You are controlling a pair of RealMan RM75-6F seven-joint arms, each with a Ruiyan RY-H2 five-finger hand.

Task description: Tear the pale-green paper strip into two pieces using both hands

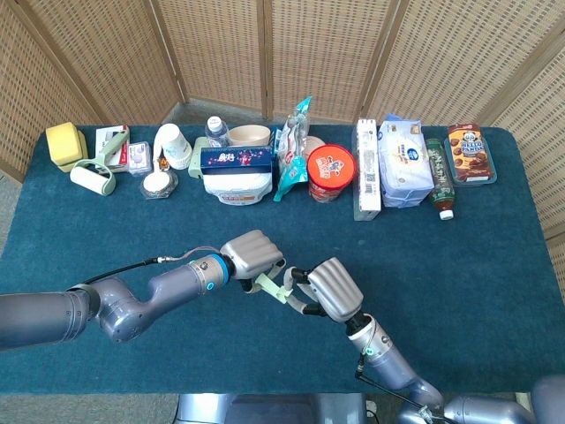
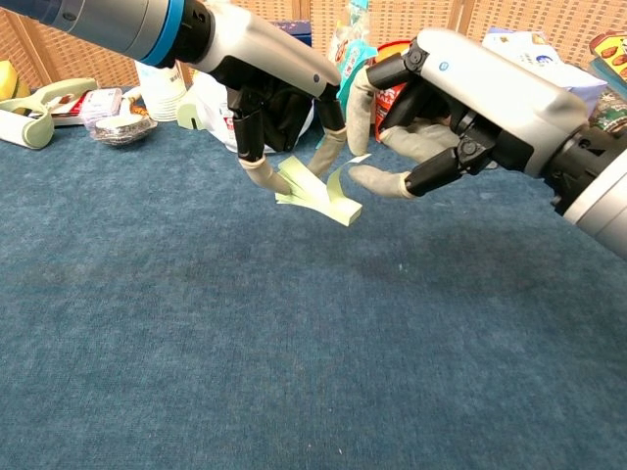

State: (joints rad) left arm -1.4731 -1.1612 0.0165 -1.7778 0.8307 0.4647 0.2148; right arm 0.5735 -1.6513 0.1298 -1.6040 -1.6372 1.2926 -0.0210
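My left hand point(image 2: 269, 108) pinches the pale-green paper strip point(image 2: 318, 199) above the blue table point(image 2: 294, 343). My right hand point(image 2: 441, 117) hovers just beside it, fingers apart.

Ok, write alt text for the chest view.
The left hand pinches a folded pale-green paper strip above a blue cloth table, while the right hand reaches in from the right, fingertips close to the strip's curled end. Packaged goods line the table's far edge.

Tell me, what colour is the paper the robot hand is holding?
Pale green. The paper strip shows best in the chest view, pinched by the left hand.
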